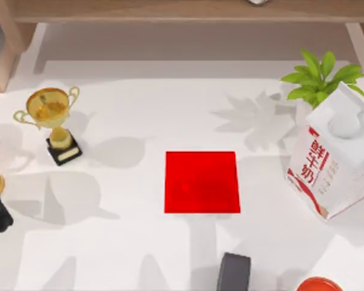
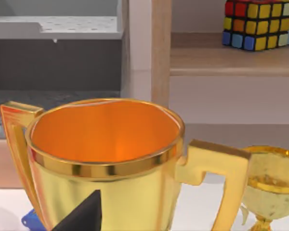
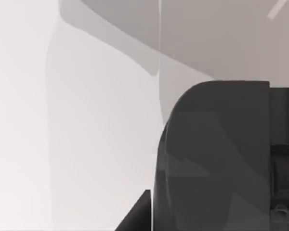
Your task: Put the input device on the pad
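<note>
A dark grey computer mouse is sitting at the near edge of the table, and a round red thing (image 1: pixel 318 284) is peeking in to its right. The right gripper (image 3: pixel 135 216) is hanging close beside that mouse; I cannot tell if it is gripping or let go. The red pad (image 1: pixel 201 182) is lying flat in the middle of the table with nothing on it. A milk carton (image 1: pixel 333 160) is standing to its right. At the left edge the left gripper (image 2: pixel 84 214) is hovering by a gold cup (image 2: pixel 103 159); I cannot tell its grip either. Farther back another trophy (image 1: pixel 51 118) and a green plant (image 1: pixel 320 76) are standing, and a colour cube (image 2: pixel 256 24) is sitting on a shelf (image 2: pixel 231 60).
</note>
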Controlling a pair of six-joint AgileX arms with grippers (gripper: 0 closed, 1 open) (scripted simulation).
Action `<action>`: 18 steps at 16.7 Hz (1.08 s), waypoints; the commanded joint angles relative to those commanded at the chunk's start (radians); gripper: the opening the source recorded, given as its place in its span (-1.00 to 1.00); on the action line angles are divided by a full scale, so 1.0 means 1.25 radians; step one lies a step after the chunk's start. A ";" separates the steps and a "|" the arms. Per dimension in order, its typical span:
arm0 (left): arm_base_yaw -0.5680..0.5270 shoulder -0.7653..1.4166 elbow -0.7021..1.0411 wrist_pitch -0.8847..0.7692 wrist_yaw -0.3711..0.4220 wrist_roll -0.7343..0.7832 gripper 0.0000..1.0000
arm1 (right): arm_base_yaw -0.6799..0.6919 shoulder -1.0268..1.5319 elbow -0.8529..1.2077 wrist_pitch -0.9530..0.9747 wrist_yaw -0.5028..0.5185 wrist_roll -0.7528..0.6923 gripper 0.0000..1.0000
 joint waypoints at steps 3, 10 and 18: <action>0.000 0.000 0.000 0.000 0.000 0.000 1.00 | -0.001 -0.024 0.043 -0.079 -0.003 0.000 -1.00; 0.000 0.000 0.000 0.000 0.000 0.000 1.00 | 0.003 -0.047 0.090 -0.142 -0.006 -0.004 -1.00; 0.000 0.000 0.000 0.000 0.000 0.000 1.00 | 0.084 -0.079 0.202 -0.186 -0.042 0.221 -1.00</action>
